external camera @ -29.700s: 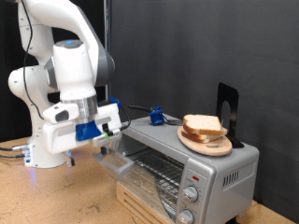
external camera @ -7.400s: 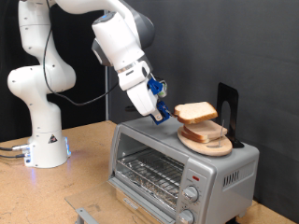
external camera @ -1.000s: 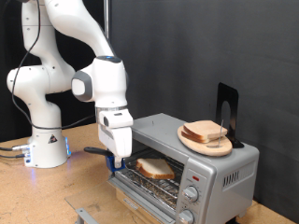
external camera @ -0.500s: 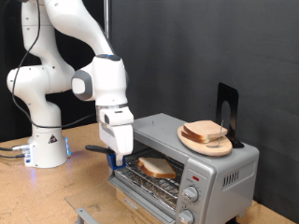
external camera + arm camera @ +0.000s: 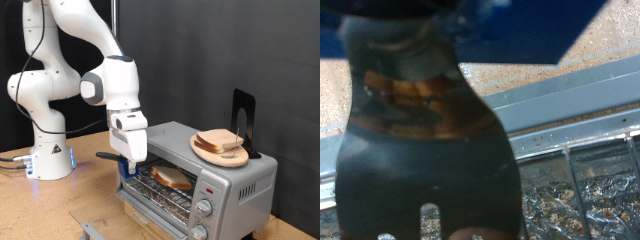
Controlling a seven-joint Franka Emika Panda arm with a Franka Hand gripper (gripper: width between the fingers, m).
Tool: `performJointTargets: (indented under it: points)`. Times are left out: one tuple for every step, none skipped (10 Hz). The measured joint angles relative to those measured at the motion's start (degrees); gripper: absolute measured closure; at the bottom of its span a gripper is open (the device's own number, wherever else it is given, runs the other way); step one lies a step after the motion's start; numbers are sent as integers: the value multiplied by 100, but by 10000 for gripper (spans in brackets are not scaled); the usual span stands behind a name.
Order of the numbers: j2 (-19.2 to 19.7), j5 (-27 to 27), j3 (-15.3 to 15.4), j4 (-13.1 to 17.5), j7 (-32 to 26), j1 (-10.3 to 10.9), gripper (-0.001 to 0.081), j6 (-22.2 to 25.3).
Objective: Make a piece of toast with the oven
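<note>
The silver oven [image 5: 172, 137] stands at the exterior view's right with its door open. The piece of toast [image 5: 173, 178] lies flat on the wire rack inside. My gripper [image 5: 127, 168] is at the oven's open front, at its left corner, just left of the toast. It is shut on a dark flat spatula-like tool [image 5: 428, 150] with slots. The tool's handle [image 5: 105, 156] sticks out to the left. The wrist view shows the tool's blade above the oven's front edge [image 5: 565, 98] and rack [image 5: 595, 190]. The toast is hidden there.
A round wooden plate [image 5: 221, 154] with stacked bread slices [image 5: 220, 139] sits on the oven's top, with a black stand [image 5: 242, 118] behind it. Knobs [image 5: 205, 206] run down the oven's right front. The open door's metal edge [image 5: 88, 231] lies low in front. The arm's base [image 5: 50, 160] stands at left.
My gripper has moved a little to the right, closer to the oven's opening. The toast has slid slightly further right on the rack.
</note>
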State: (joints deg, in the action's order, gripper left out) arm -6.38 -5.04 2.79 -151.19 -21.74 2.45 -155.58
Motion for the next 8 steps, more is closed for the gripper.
performJointTargets:
  points:
    - [1,0,-1,-13,-8,-4,408,9]
    - [0,13,-12,-74,-60,-8,408,15]
    - [-7,97,-52,-187,-188,-9,408,1]
    - [-42,289,-137,-303,-472,-11,408,-12]
    - [-129,536,-262,-458,-849,-13,408,-12]
    - [-244,752,-402,-626,-1202,-18,408,-45]
    - [-369,971,-556,-793,-1527,-20,408,-102]
    - [-495,1197,-721,-931,-1856,-20,408,-106]
